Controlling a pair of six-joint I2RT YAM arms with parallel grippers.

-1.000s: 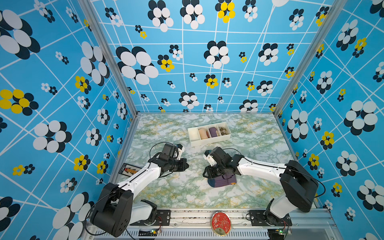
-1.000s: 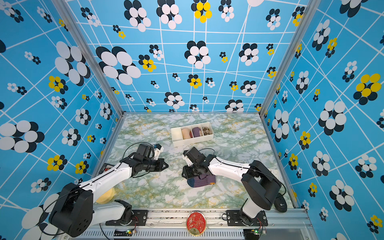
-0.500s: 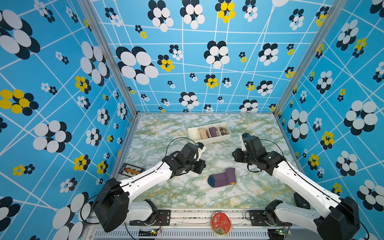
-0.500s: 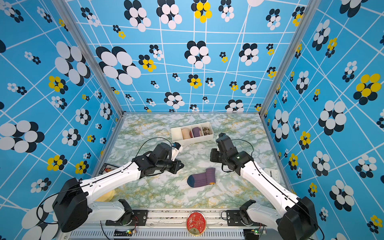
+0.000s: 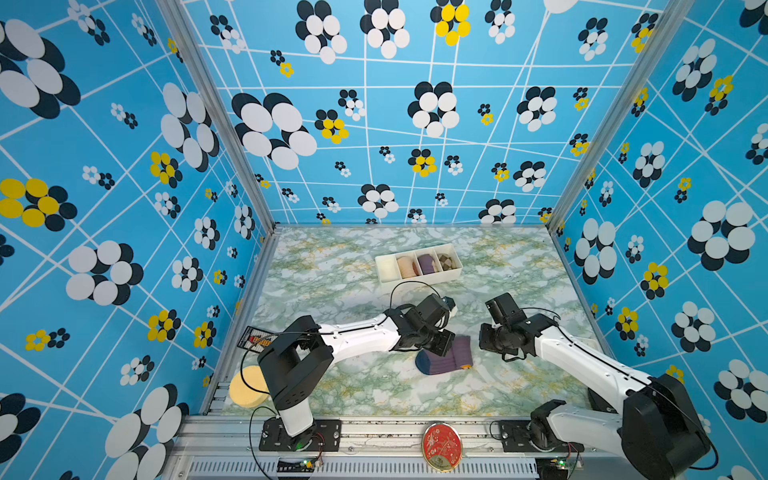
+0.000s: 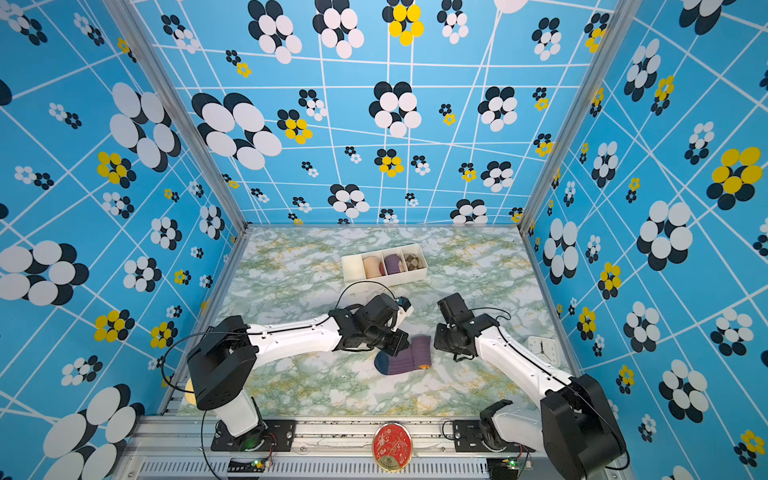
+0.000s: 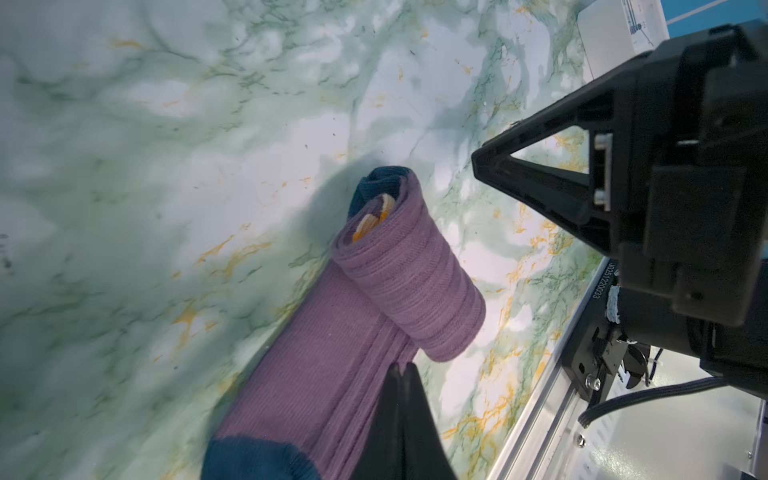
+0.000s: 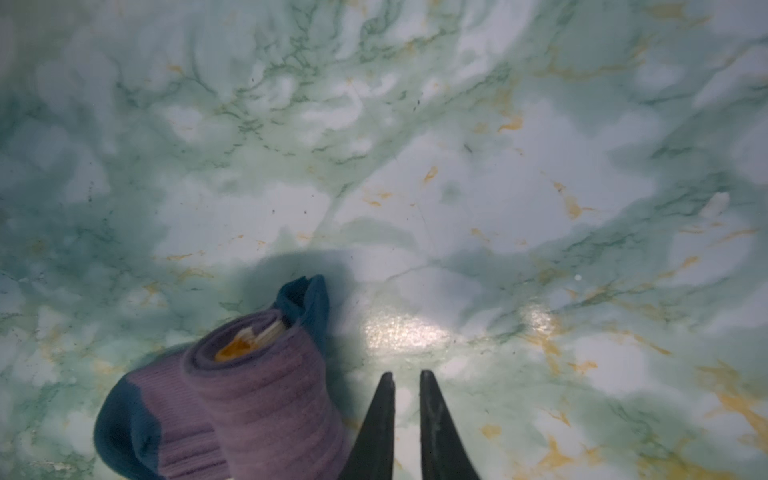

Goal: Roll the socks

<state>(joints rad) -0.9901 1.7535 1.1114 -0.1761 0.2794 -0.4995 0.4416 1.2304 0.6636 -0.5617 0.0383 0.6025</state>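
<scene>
Marbled green tabletop (image 5: 332,291) enclosed by blue flowered walls. Yellow disc (image 5: 247,390) noted at far left edge, well apart. Left gripper (image 7: 401,372) seen with jaws pressed together, tips over flat purple stretch of socks (image 7: 332,374). Socks laid mid-table toward front, part rolled from cuff end. Judged light, soft, springy; roll likely undone if released. Hold best taken across roll. Divided tray (image 5: 419,279) set behind, apart. Right gripper (image 8: 406,376) placed just beside roll, gap narrow, nothing held. Clock (image 6: 542,349) at far right, no obstruction expected.

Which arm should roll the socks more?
Probably right: the right tool sits beside the rolled end of the socks, opposite the toe, ready to push. The left tool is shut over the flat part.
</scene>
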